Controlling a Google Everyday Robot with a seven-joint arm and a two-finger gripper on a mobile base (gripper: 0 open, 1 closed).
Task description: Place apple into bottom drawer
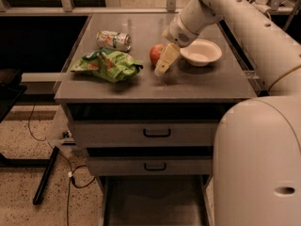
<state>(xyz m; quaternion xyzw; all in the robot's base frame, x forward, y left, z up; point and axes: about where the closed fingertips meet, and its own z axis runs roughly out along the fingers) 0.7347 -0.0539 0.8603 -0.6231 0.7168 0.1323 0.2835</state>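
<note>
Your desk (207, 84) fills the middle of the frame; the bottom drawer (155, 201) stands pulled out at lower centre; the tool (161, 69) hangs above centre, whether open or closed you cannot tell; the apple (155, 53) sits on the desk just left of it.

The table (202, 84) is grey metal with a smooth, matt top. The bottom drawer (155, 201) has a flat, matt grey metal floor. The apple (155, 53) has smooth red skin with a slight sheen. The tool (162, 68), mid-table and just right of the apple, looks like cream matt plastic. The arm (254, 27) has a smooth white shell. The bowl (201, 52) is white and smooth. The can (114, 40), towards the far left corner, is smooth shiny metal. The bag (107, 65) is crinkled green film.
</note>
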